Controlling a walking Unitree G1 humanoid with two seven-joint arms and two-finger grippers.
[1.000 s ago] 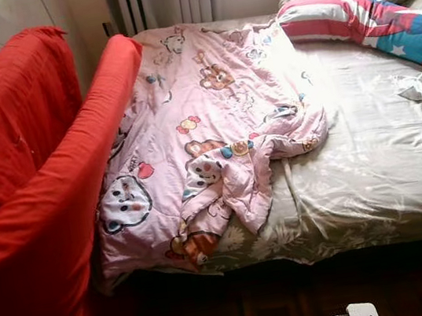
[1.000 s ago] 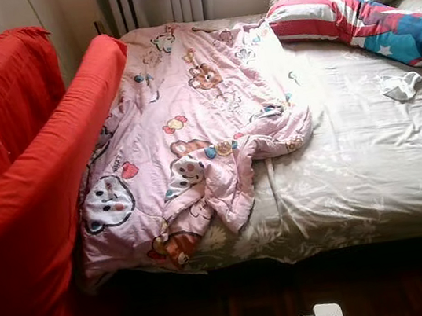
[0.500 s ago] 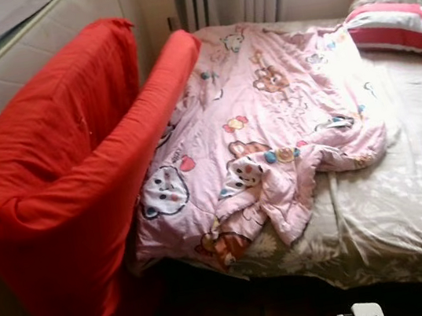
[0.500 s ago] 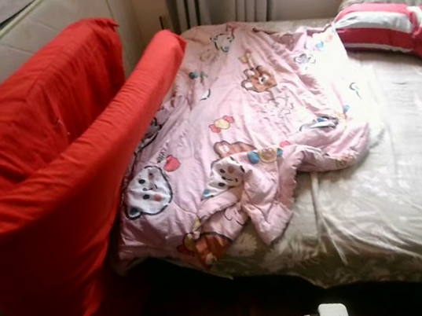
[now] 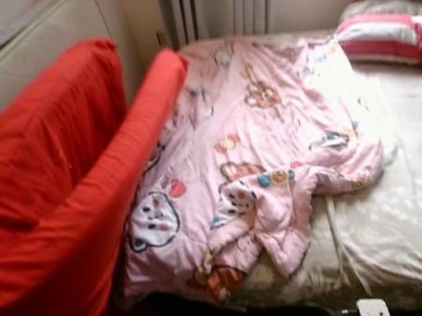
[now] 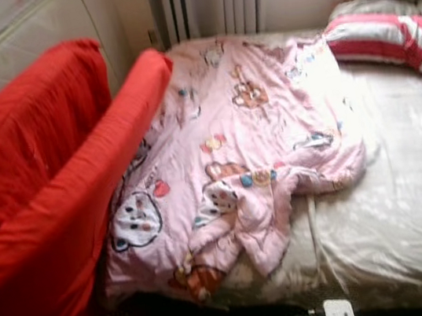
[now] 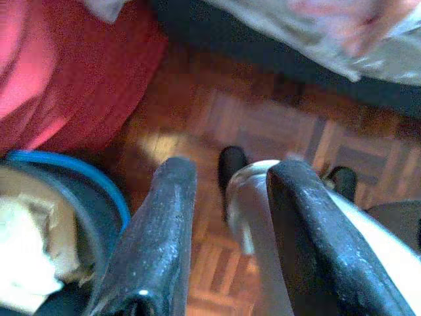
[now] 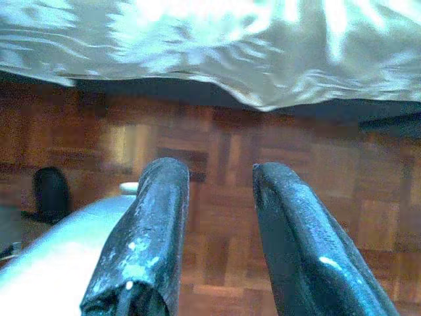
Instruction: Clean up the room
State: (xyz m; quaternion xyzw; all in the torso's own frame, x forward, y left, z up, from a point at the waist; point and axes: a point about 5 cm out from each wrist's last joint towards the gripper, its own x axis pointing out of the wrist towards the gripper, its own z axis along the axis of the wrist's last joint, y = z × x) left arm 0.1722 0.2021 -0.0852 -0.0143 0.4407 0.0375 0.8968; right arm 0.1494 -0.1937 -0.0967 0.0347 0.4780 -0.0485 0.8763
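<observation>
A rumpled pink cartoon-print quilt [image 5: 258,151] lies across the left half of a bed with a beige sheet [image 5: 409,208]. One corner of the quilt hangs bunched over the bed's front edge. A striped red, white and blue pillow [image 5: 396,39] rests at the head on the right. My left gripper [image 7: 227,191] hangs low over the wooden floor, open and holding nothing. My right gripper [image 8: 220,191] also hangs open above the parquet, just in front of the bed's sheet edge [image 8: 217,59].
A red fabric-covered folded mattress stands tight against the bed's left side. Curtains [image 5: 219,2] hang behind the bed. A blue-rimmed dark bin [image 7: 72,224] with pale contents sits near my left gripper. Dark parquet floor [image 8: 217,158] runs along the bed front.
The whole view has swung left and then slightly back, now blurred, so the camera is moving. The small white cloth on the right of the bed has left the view. The bedding itself has not moved.
</observation>
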